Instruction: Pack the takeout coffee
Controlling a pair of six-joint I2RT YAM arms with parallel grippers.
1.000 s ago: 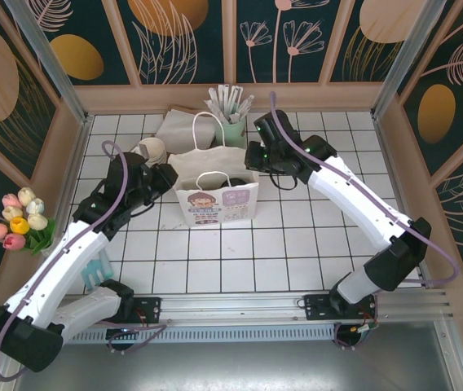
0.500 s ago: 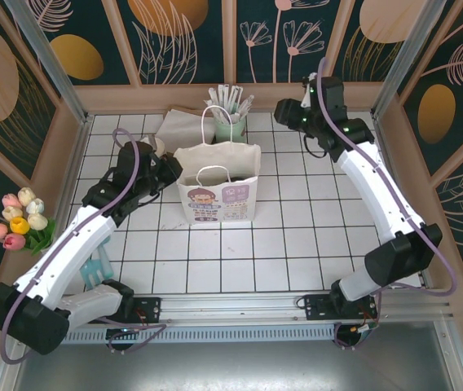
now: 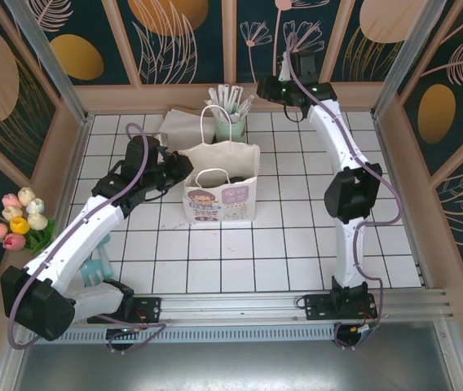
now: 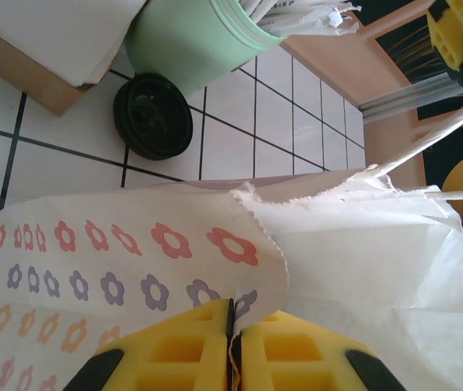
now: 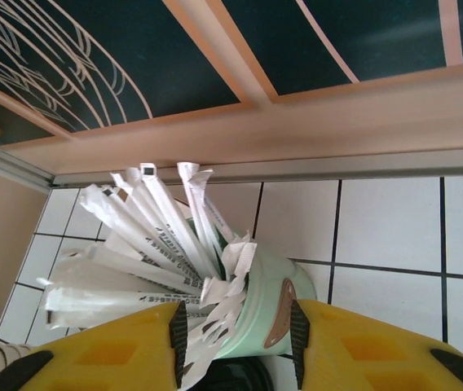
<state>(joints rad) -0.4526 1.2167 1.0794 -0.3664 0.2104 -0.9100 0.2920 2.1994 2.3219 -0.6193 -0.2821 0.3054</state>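
The left pincer [image 4: 233, 314] is pressed together on the left rim of the paper bag [image 3: 219, 204]. The paper looks thin, so a hard pull may tear it or tip the bag. The black lid [image 4: 152, 116] lies on the surface [image 3: 297, 244] just behind the bag. A dark shape [image 3: 234, 177] inside the bag is perhaps the cup, but this cannot be told. The right pincer [image 5: 237, 314], spread, points at the mint holder [image 5: 268, 281] behind the bag and may knock it, scattering the sticks [image 5: 158, 220].

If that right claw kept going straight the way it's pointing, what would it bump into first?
Most likely the mint green holder of white sticks, dead ahead between the open fingers of the right gripper; depth is unclear.
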